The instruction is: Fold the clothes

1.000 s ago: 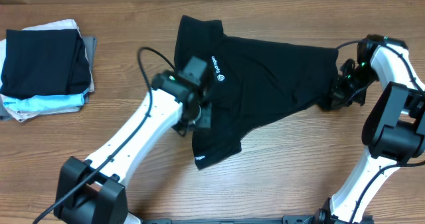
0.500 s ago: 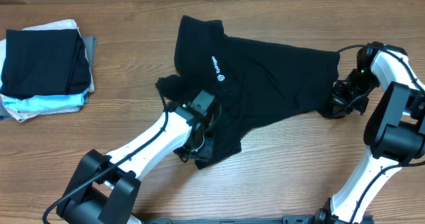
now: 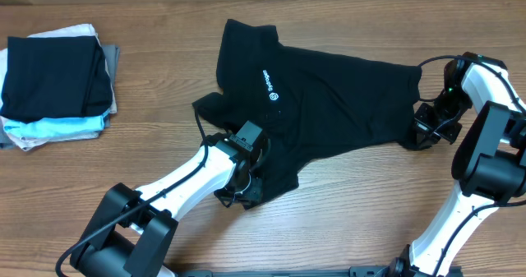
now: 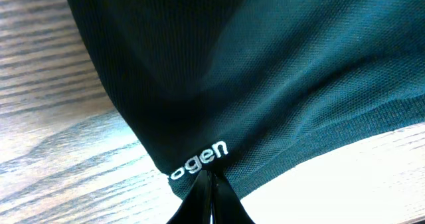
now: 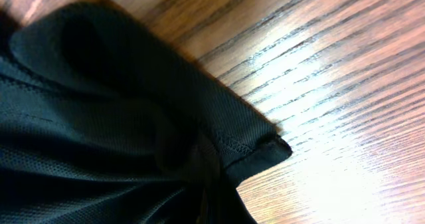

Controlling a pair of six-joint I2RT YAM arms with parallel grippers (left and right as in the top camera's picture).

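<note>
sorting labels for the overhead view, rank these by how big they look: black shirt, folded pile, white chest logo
1. shirt
2. pile
3. logo
The gaps in size are wide, so nearness to the camera does not put the order in doubt.

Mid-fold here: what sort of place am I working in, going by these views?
Probably a robot test bench set up for laundry folding, though little beyond the tabletop shows: a wood-grain table, a black T-shirt spread on it, and a stack of folded garments at the left of the overhead view.
</note>
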